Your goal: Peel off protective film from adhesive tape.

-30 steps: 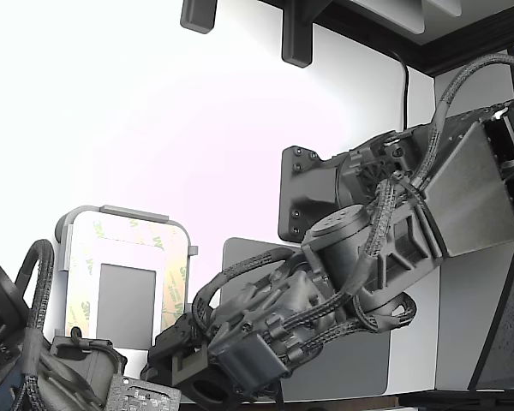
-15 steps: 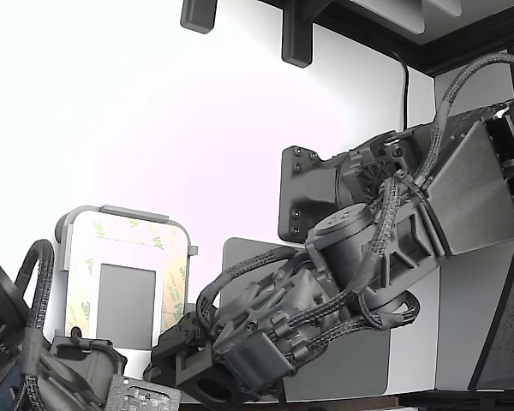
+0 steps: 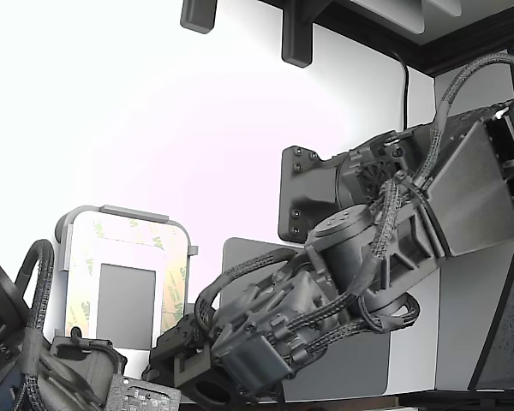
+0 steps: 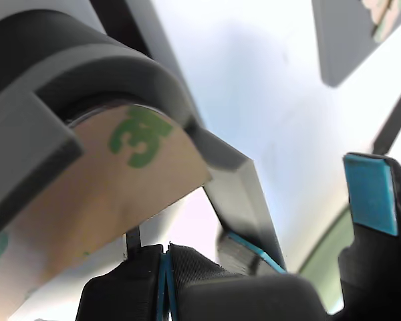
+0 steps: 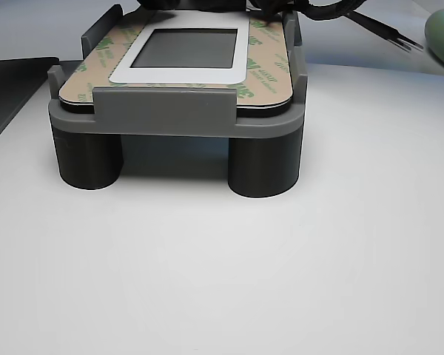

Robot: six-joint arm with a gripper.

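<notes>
The protective film (image 3: 90,248), cream with green 3M logos, frames a dark grey rectangle (image 3: 126,306) on a part held in a light-grey fixture (image 3: 120,211). It covers the adhesive tape, and no bare tape shows. The other view shows the film (image 5: 263,70) lying flat on the fixture (image 5: 163,111). My gripper (image 3: 173,364) is at the fixture's near corner on the exterior view's right. In the wrist view its dark fingertips (image 4: 166,262) meet on a thin blue line, just off the film's rounded corner (image 4: 134,167). Nothing shows between them.
A second arm (image 3: 34,360) sits at the exterior view's lower left, beside the fixture. A dark grey plate (image 3: 351,368) lies under my arm. A forked tool (image 5: 388,37) lies behind the fixture. Another blue-padded dark piece (image 4: 367,194) stands apart in the wrist view.
My arm's wrist and gripper have edged slightly toward the fixture's corner. The film and the part have not moved.
</notes>
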